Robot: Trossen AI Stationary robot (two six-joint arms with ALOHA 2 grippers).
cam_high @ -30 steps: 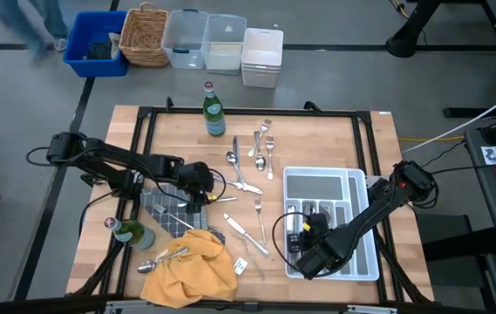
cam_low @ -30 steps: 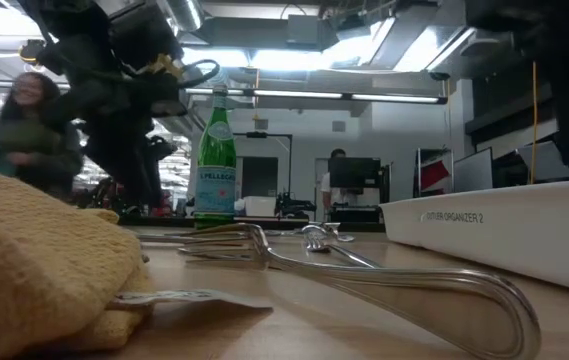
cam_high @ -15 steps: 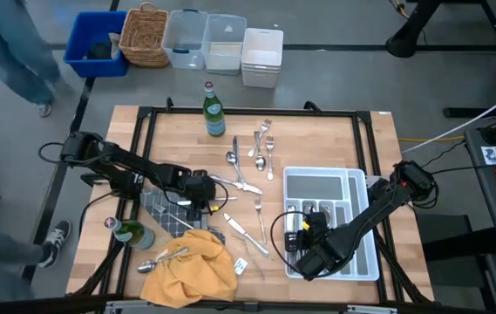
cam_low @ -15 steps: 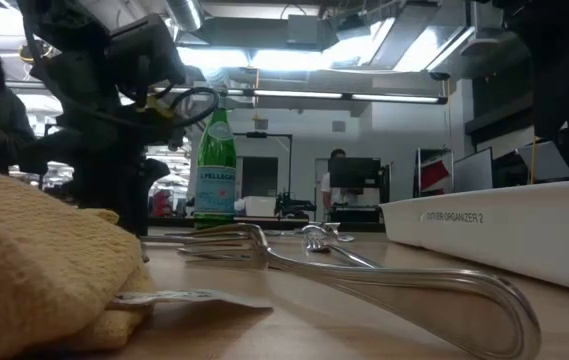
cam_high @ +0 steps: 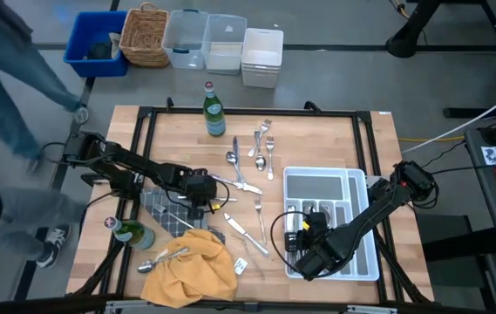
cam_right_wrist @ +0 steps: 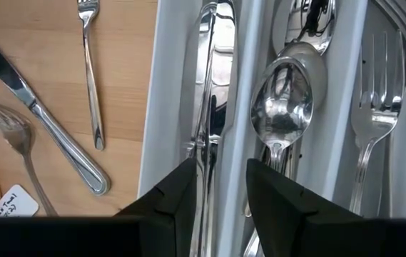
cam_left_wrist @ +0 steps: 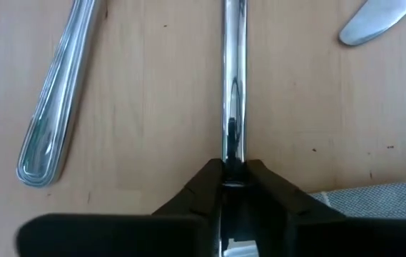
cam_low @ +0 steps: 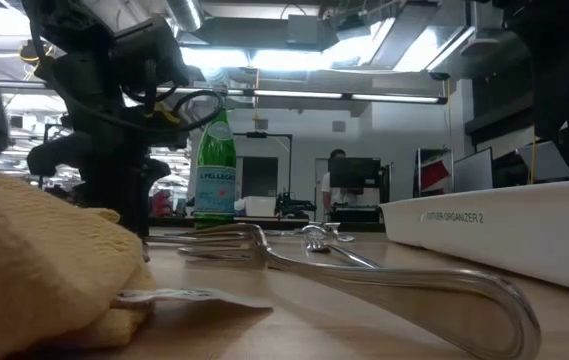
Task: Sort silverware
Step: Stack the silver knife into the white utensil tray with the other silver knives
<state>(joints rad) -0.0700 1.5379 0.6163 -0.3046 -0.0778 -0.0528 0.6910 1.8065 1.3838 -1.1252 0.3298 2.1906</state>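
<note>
**My left hand pinches a handle**

My left hand (cam_left_wrist: 235, 178) was part open a moment ago. Now it has closed narrow on the slim shiny silver handle (cam_left_wrist: 233, 78) lying on the wooden worktop (cam_high: 317, 139), at about 9 o'clock from the white plastic tray (cam_high: 326, 183). I think lifting comes next. My right hand (cam_right_wrist: 219, 187) waits over the tray, part open, holding nothing, above the sorted silverware (cam_right_wrist: 285, 107).
</note>
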